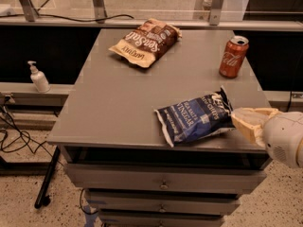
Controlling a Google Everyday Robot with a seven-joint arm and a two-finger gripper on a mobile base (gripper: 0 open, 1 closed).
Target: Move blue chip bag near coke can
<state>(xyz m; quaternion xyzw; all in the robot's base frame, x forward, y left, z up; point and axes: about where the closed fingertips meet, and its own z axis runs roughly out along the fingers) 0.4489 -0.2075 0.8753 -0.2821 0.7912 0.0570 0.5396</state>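
The blue chip bag (194, 119) lies near the table's front right edge, its white crimped end turned away from the can. The coke can (233, 56) stands upright at the right rear of the grey table (113, 108), about a hand's length behind the bag. My gripper (237, 120) comes in from the right edge of the view, its tan fingers (250, 123) closed on the bag's right end at table height. The white arm housing (286, 138) is behind it.
A brown-and-tan chip bag (146, 41) lies at the table's rear middle. Drawers (163, 186) sit under the tabletop. A white pump bottle (39, 77) stands on a low ledge at the left, with cables (14, 138) on the floor. A glass railing runs behind the table.
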